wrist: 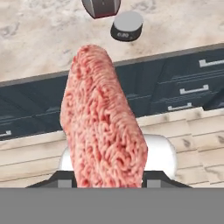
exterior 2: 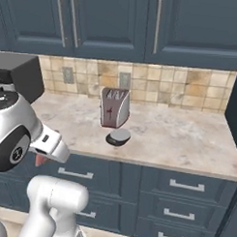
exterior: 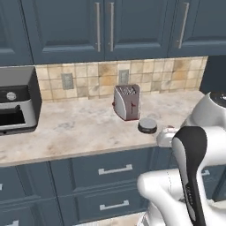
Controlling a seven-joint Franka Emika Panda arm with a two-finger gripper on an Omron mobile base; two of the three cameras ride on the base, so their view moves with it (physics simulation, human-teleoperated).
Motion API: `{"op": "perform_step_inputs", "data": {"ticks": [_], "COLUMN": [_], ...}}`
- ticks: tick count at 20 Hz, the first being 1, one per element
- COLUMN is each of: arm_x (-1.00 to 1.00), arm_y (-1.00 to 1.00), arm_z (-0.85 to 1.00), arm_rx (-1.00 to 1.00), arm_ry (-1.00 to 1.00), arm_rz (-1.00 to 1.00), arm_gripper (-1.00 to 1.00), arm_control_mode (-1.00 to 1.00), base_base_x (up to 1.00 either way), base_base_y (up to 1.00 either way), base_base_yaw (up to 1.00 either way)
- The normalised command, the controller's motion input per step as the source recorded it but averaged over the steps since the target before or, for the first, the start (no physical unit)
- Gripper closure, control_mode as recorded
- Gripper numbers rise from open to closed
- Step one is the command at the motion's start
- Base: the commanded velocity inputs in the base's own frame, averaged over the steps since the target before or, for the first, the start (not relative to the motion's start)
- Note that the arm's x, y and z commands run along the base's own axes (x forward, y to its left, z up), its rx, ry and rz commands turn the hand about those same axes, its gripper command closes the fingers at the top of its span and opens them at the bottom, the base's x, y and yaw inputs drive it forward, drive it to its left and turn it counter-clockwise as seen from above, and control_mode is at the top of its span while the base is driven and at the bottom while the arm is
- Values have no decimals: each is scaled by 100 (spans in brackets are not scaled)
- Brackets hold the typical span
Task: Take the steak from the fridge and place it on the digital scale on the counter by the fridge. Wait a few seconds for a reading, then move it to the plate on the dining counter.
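Now, in the left base view, the digital scale (exterior: pixel 147 125) sits on the counter (exterior: pixel 79 128) at five o'clock of the toaster (exterior: pixel 127 102). I should carry level and lower slowly, centring over the disc.

From the right base view, a red sliver of the steak (exterior 2: pixel 40 160) peeks beneath my wrist, off the counter's front edge.

Through the hand view, my gripper (wrist: pixel 105 181) is clamped on the steak, whose long axis runs toward twelve o'clock, with the scale at one o'clock.
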Motion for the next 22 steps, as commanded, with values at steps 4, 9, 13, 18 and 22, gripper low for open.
{"op": "perform_step_inputs", "data": {"ticks": [4,9,13,18,22], "arm_x": [0,0,0,0,0], "arm_y": [0,0,0,0,0], "arm_z": [0,0,0,0,0], "arm_rx": [0,0,0,0,0], "arm_ry": [0,0,0,0,0], "arm_rz": [0,0,0,0,0], "arm_gripper": [100,100,100,100,100], "arm_control_mode": [100,100,100,100,100], "base_base_x": [-42,10,12,0,1], "base_base_y": [39,43,22,20,15], "base_base_yaw": [30,69,94,99,99]}}
